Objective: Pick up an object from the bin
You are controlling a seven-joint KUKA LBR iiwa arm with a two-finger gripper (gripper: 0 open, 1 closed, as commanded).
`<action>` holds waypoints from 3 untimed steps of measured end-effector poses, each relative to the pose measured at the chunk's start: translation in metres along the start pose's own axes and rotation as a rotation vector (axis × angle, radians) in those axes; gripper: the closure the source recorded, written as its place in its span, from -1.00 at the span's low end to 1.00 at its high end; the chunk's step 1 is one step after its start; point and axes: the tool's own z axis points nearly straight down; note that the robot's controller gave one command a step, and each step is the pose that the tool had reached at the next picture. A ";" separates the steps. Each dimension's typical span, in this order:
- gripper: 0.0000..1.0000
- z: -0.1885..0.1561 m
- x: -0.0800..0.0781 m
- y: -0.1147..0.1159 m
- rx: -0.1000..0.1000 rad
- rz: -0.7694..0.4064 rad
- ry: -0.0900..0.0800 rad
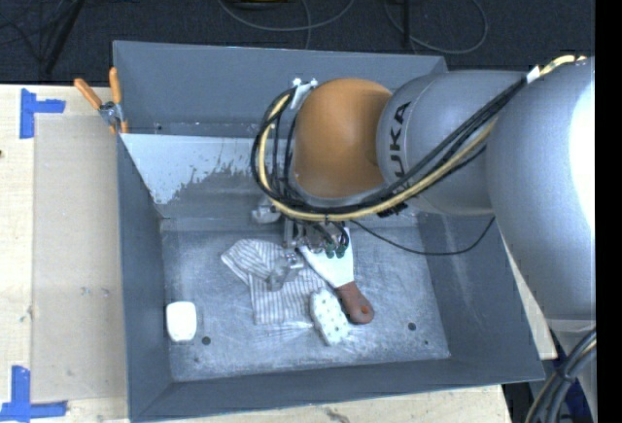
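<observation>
The gripper (pixel 313 242), open or closed I cannot tell, hangs at mid-frame over the bin (pixel 408 295), the spatula (pixel 344 289) just beside it toward lower right, long axis slanting that way, and the cloth (pixel 259 283) just lower left.

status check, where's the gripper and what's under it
Gripper low at centre of bin, over striped grey cloth. White spatula, brown handle, just beside it. Dotted white sponge next to spatula; white block apart, front left.
</observation>
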 end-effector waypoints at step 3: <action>1.00 0.022 -0.009 0.012 -0.002 0.106 0.003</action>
